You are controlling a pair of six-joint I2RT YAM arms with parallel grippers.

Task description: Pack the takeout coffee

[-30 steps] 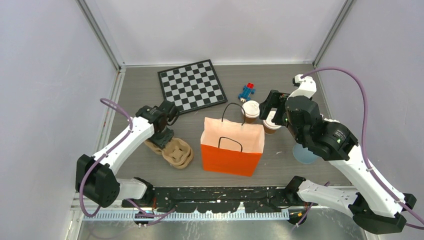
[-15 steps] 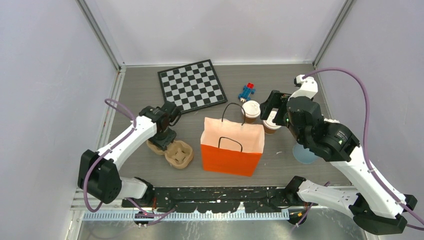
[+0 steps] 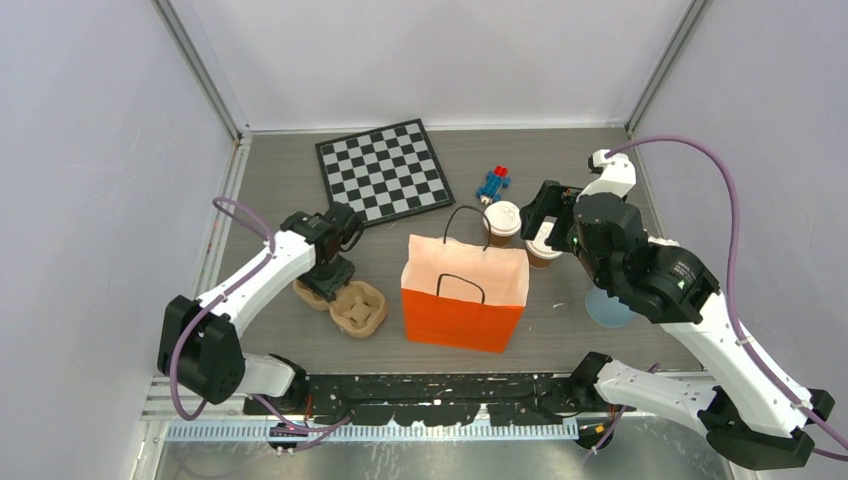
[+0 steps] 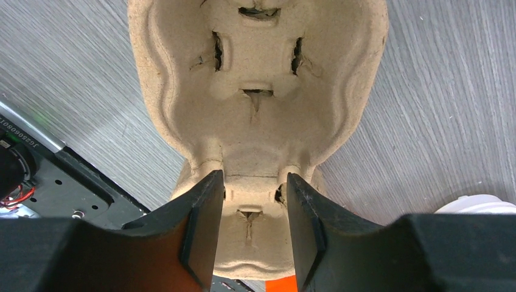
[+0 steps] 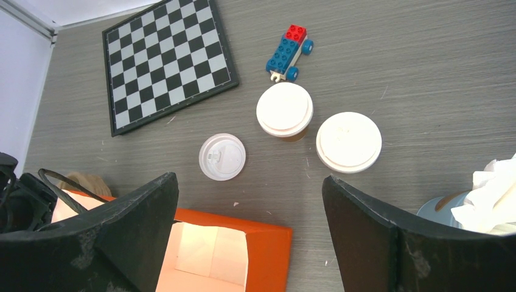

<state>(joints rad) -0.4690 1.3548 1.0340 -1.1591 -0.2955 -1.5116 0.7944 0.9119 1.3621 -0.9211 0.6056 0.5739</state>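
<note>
Top external view first: got an orange paper bag [image 3: 462, 315] standing open mid-table, with two takeout coffee cups [image 3: 501, 220] parked on the grey table [image 3: 600, 160] just behind its far right corner, second cup [image 3: 541, 250] right beside the first, both upright with white lids on and neither in the bag. Right gripper [image 5: 249, 182] hovering over them with jaws spread wide and nothing between, plain enough from the right wrist view. Also spotting there a third, smaller white lid [image 5: 223, 157] nearer the bag, can't tell whether sitting on a cup or not. Over on the left, pulp cup tray [image 3: 350, 305] lying flat near the bag's left side, left gripper [image 4: 254, 179] down on it, fingers [image 4: 204, 231] only partly apart and straddling the tray's middle ridge; can't tell from the left wrist view whether actually pinching or just sitting either side. Also around: chessboard [image 3: 385, 172] at the back, little blue-and-red brick car [image 3: 493, 183] behind the cups, pale blue tumbler [image 3: 607, 308] on the right with crumpled white paper [image 5: 493, 182] poking out of it
</note>
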